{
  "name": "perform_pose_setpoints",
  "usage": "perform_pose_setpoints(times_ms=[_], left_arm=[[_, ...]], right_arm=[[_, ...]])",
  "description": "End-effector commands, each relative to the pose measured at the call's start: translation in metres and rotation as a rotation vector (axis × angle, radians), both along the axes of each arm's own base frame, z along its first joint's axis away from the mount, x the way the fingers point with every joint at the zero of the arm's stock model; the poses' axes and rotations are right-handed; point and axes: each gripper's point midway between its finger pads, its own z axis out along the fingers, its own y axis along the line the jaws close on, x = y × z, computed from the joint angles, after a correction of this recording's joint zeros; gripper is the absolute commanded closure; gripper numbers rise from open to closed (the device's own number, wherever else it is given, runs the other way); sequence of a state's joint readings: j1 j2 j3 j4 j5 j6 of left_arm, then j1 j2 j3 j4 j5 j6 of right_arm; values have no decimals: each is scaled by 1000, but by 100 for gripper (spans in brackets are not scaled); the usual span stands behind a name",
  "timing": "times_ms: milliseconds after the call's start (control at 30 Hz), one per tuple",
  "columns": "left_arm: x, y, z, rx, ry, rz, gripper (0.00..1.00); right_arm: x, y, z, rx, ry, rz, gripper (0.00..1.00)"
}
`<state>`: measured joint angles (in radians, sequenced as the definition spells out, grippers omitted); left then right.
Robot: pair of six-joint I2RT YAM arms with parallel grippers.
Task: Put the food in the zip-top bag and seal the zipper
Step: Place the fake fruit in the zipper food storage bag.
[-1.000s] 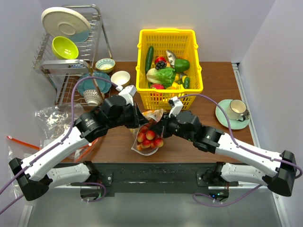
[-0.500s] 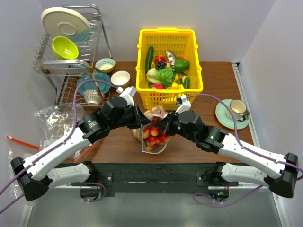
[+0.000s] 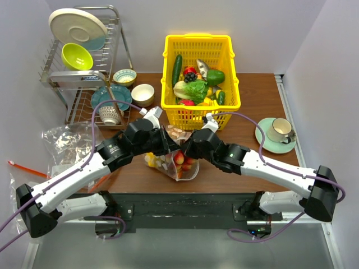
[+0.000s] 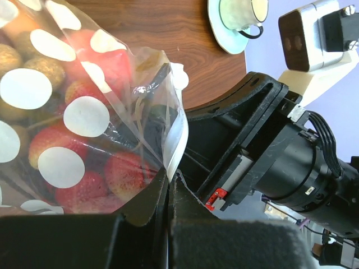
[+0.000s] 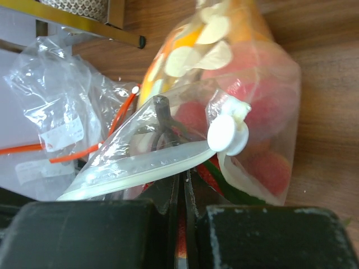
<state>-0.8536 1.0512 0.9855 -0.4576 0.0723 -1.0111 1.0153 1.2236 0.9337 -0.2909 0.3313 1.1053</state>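
Note:
The zip-top bag [image 3: 173, 166], clear with whitish dots, hangs over the wooden table's front middle, held between both grippers. Inside it is the food [image 3: 179, 158]: pink-red peach-like pieces and some yellow and orange ones. In the left wrist view my left gripper [image 4: 170, 176] is shut on the bag's [image 4: 67, 112] mouth edge, with the food [image 4: 120, 174] behind the film. In the right wrist view my right gripper [image 5: 182, 178] is shut on the bag's edge just under the whitish zipper [image 5: 140, 168], beside a white round tab [image 5: 227, 134]. From above, the left gripper [image 3: 170, 147] and right gripper [image 3: 187, 150] nearly touch.
A yellow basket [image 3: 168, 73] of toy produce stands just behind the grippers. A cup on a green saucer [image 3: 277, 134] sits at the right. A dish rack [image 3: 84, 56] and bowls [image 3: 143, 92] are at the back left. Clear bags with a red-orange strip [image 3: 61, 140] lie at the left.
Both grippers have stayed close together, nearly where they were. The bag has swung left, and its yellow pieces now show at its left side.

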Motion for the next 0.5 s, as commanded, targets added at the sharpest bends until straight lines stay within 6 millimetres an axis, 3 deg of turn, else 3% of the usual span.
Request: perform_pose_setpoints(times_ms=[0, 167, 300, 467], left_arm=[[-10, -23, 56, -169, -67, -83, 100], [-10, -21, 69, -187, -86, -83, 100], [-9, -19, 80, -199, -109, -77, 100], [-1, -9, 79, -138, -131, -34, 100]], right_arm=[[29, -9, 27, 48, -96, -161, 100], [31, -15, 26, 25, -108, -176, 98], [27, -15, 30, 0, -124, -130, 86], [18, -21, 48, -26, -163, -61, 73]])
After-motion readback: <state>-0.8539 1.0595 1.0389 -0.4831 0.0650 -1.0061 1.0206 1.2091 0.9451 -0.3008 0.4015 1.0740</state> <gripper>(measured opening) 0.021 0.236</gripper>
